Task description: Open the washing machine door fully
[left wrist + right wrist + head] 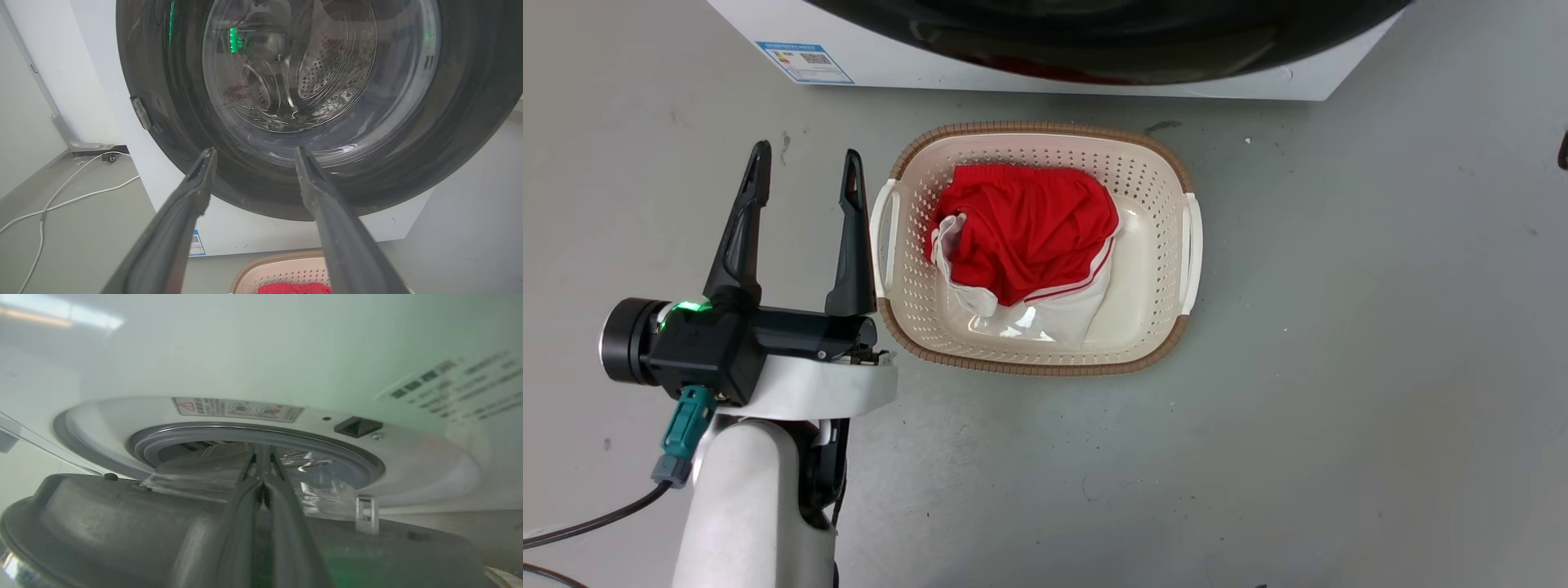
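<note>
The washing machine [890, 57] stands at the top of the head view, its glossy black washing machine door [1094, 41] hanging over the floor. My left gripper [806, 159] is open and holds nothing, left of the basket. In the left wrist view it [253, 153] points at the door [470, 102] from the front, apart from it. In the right wrist view the door's grey inner rim [122, 514] stands ajar from the machine front [286, 355]. My right gripper [261, 451] is shut, fingers together, reaching over that rim into the gap toward the gasket.
A cream perforated laundry basket [1029, 129] with a red and white garment [1029, 233] sits on the grey floor just before the machine. A blue label [805, 62] marks the machine's lower left. White cables [61, 196] trail on the floor to the machine's left.
</note>
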Available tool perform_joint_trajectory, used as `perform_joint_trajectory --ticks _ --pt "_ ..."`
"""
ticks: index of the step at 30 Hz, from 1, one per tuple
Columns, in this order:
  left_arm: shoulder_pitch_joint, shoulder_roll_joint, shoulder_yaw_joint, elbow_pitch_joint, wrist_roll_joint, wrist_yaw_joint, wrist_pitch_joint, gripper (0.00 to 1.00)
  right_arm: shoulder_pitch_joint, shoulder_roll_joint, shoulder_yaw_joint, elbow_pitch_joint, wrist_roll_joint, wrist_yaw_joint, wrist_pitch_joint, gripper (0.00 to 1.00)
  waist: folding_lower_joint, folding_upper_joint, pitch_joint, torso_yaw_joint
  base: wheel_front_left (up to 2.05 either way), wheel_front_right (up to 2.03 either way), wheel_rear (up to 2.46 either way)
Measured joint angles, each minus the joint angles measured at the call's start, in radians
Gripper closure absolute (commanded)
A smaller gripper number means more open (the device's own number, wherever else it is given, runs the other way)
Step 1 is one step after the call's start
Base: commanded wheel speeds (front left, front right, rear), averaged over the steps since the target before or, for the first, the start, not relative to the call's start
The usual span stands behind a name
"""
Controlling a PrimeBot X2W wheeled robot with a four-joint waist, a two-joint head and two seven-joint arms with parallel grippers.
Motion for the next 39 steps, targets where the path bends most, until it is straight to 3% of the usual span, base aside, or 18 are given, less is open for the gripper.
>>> perform_joint_trajectory --ticks 18,39 --pt "0.004 0.000 -0.009 0.037 -0.008 0.005 0.000 0.00 0.123 -0.020 0.076 -0.076 0.116 0.000 0.261 1.00 0.0000 0.0000 -0.070 -0.007 0.00 0.00 0.00" --pt "0.142 0.000 -0.042 0.096 -0.011 0.030 0.000 0.00 0.481 0.023 0.181 -0.303 0.240 0.000 0.307 1.00 -0.0001 0.0000 -0.289 -0.036 0.00 0.00 0.00"
